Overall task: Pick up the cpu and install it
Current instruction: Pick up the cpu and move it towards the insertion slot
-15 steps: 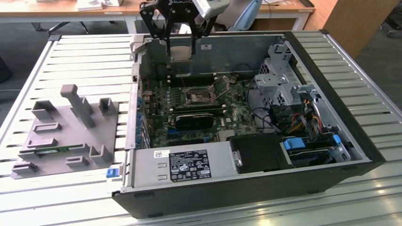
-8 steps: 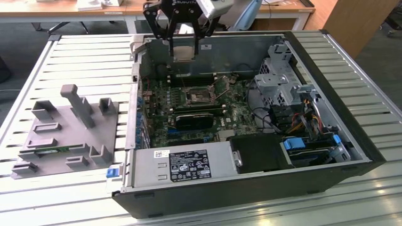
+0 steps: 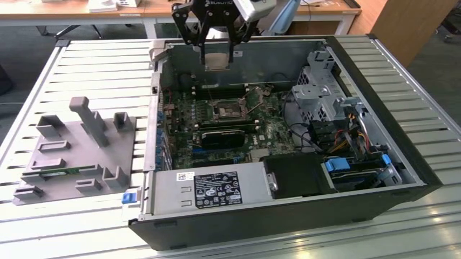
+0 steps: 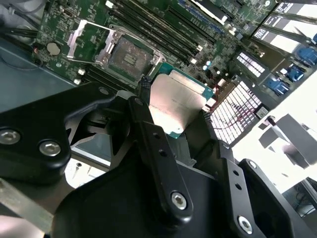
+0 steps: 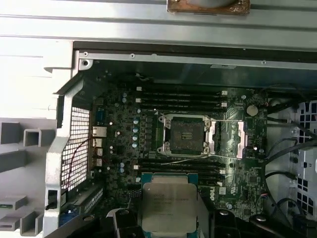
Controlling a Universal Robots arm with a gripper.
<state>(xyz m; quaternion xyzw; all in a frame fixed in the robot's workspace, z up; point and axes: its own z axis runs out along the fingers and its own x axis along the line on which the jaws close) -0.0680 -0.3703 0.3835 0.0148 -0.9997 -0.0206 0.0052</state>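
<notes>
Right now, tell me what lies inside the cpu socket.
Nothing: the socket is bare, its retention frame swung open beside it. The cpu is clamped in the gripper, apart from the socket. The cpu hides the board patch behind it.

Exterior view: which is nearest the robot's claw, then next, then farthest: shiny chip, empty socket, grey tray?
1. The cpu, held in the gripper.
2. The empty socket, down inside the case.
3. The grey tray, outside the case, on the exterior view's left.

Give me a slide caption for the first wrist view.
Gripper holds the cpu over the motherboard, its socket open.
</notes>
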